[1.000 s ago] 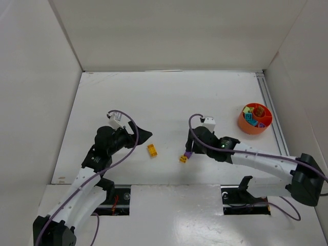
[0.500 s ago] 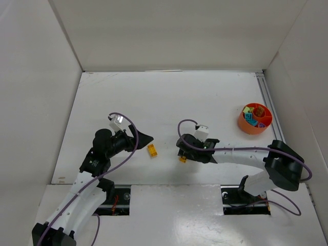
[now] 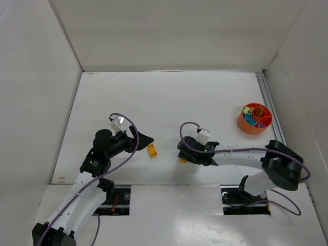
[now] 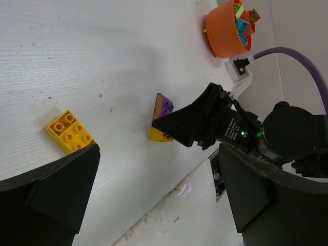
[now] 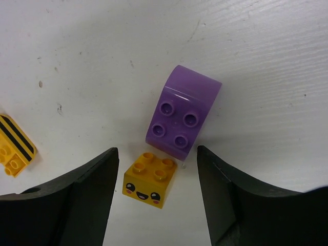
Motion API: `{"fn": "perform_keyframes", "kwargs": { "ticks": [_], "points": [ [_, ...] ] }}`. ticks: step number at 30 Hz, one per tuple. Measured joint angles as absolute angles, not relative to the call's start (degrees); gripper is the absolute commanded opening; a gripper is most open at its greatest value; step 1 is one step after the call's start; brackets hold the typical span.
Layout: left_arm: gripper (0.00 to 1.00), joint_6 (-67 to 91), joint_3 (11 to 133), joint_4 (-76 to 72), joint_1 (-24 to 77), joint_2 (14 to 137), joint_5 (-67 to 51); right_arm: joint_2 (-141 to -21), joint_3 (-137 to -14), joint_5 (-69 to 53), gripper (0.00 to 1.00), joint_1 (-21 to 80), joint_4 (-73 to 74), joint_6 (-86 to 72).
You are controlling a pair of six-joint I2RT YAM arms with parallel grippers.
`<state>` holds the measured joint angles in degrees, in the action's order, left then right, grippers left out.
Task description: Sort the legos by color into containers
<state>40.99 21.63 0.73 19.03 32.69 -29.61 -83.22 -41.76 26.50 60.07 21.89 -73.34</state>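
Observation:
My right gripper (image 3: 187, 154) is open and low over the table. In the right wrist view its fingers (image 5: 77, 205) straddle a yellow smiley-face lego (image 5: 150, 179) and a purple curved lego (image 5: 183, 120) that touch each other. A yellow striped lego (image 5: 15, 147) lies to their left, also seen from above (image 3: 152, 150). My left gripper (image 3: 145, 138) is open and empty just left of that lego (image 4: 72, 131). The orange divided bowl (image 3: 246, 126) stands at the right with several legos inside.
White walls enclose the table on the left, back and right. A rail (image 3: 271, 115) runs along the right edge beside the bowl. The table's front edge (image 4: 169, 205) lies close below both grippers.
My right gripper has moved left and down over the purple and yellow pair, now hiding the purple one from above. My left gripper has shifted slightly toward the front of the table.

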Motion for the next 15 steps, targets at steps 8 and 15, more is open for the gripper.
{"fn": "perform_keyframes", "kwargs": {
  "ticks": [8,15],
  "points": [
    [1.00,41.0,21.1,0.9,19.0,32.7,-29.7,-83.5,-41.2,26.5,0.66,60.1,19.2,-74.0],
    [1.00,41.0,21.1,0.9,19.0,32.1,-29.8,-83.6,-41.1,26.7,0.66,59.1,19.0,-75.1]
  ]
}}
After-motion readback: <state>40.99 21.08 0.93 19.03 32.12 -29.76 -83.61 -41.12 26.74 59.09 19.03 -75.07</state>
